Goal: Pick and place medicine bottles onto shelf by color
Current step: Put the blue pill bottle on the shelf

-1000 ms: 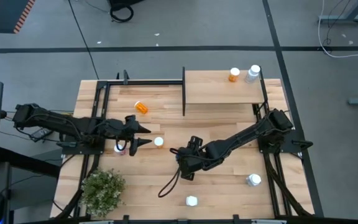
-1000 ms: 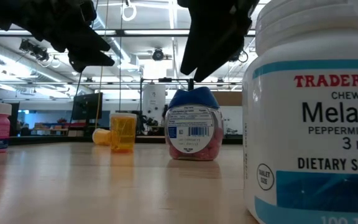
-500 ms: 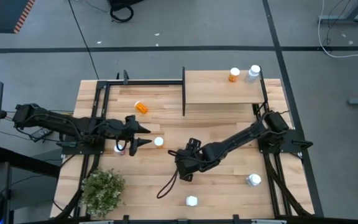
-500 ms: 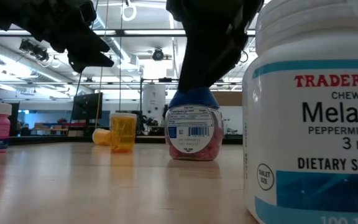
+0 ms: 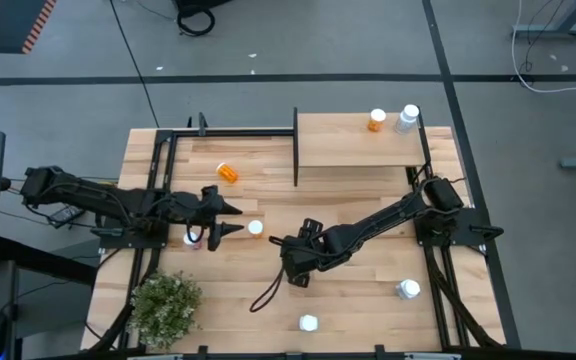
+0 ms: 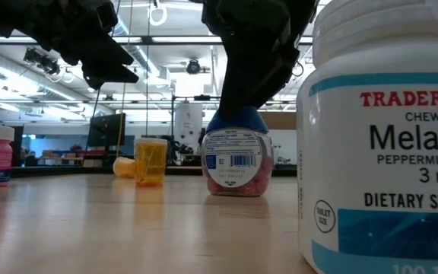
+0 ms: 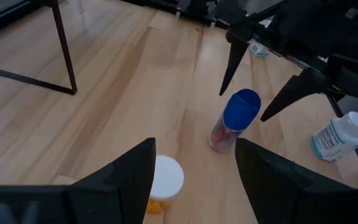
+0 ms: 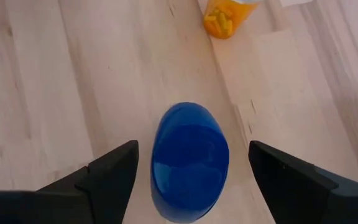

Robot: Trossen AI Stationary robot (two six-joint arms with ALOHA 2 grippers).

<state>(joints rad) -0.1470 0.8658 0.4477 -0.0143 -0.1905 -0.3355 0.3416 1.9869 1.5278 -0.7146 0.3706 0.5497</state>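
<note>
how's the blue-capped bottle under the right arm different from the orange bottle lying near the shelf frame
The blue-capped bottle stands upright; the orange bottle lies on its side. The blue-capped one has a blue cap and pinkish contents, the orange one an orange body with a white cap. The right gripper hangs over the blue-capped one, jaws open; nothing is near the orange one. Both sit on the tabletop, not the shelf.

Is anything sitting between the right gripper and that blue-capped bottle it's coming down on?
Nothing visible does. The right gripper hangs directly over the blue-capped bottle, jaws open on either side of the cap with bare tabletop around it. The nearest other thing, an orange bottle, lies off to the side.
</note>
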